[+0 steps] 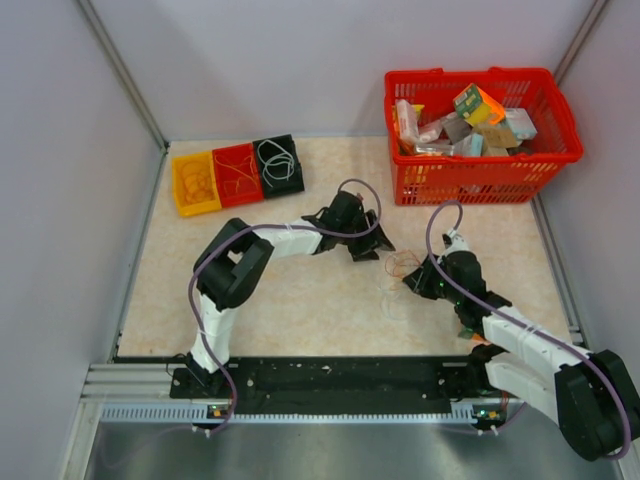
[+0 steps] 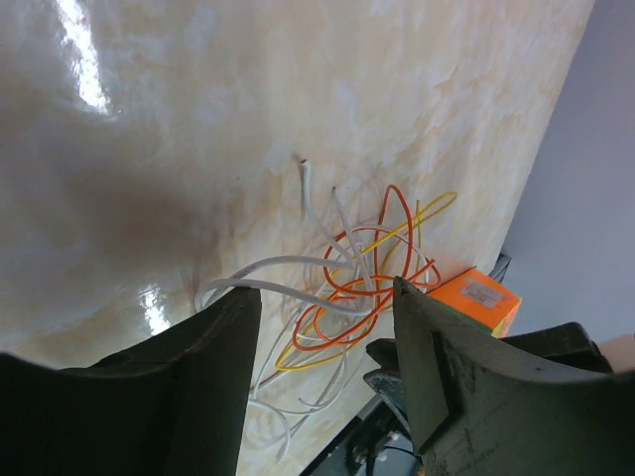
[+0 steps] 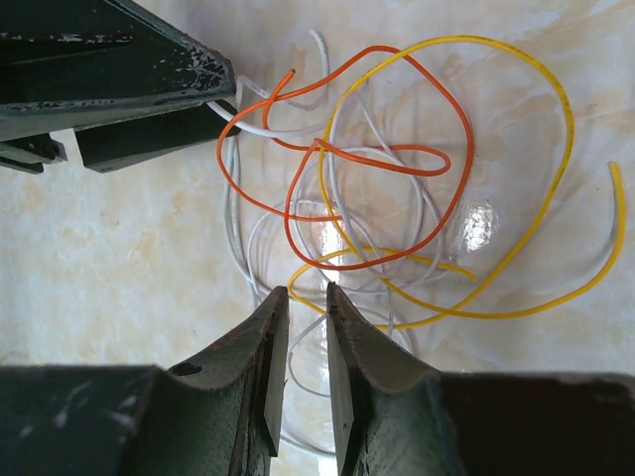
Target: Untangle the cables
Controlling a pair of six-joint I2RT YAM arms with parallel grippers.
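A snarl of thin cables (image 1: 401, 267), white, orange and yellow, lies on the beige table between the two grippers. In the right wrist view the orange loop (image 3: 397, 159) and the yellow loop (image 3: 556, 129) cross over white loops (image 3: 248, 238). My left gripper (image 1: 368, 245) is open wide just left of the snarl. In the left wrist view (image 2: 322, 290) the cables (image 2: 357, 288) show between its fingers and a white strand runs by the left fingertip (image 2: 243, 302). My right gripper (image 1: 418, 282) stands at the snarl's right edge. Its jaws (image 3: 308, 293) are a narrow gap apart above a white strand.
A yellow bin (image 1: 195, 182), a red bin (image 1: 237, 173) and a black bin (image 1: 278, 163) holding coiled cables stand at the back left. A red basket (image 1: 470, 182) full of packets stands at the back right. An orange box (image 2: 481, 297) lies by the right arm.
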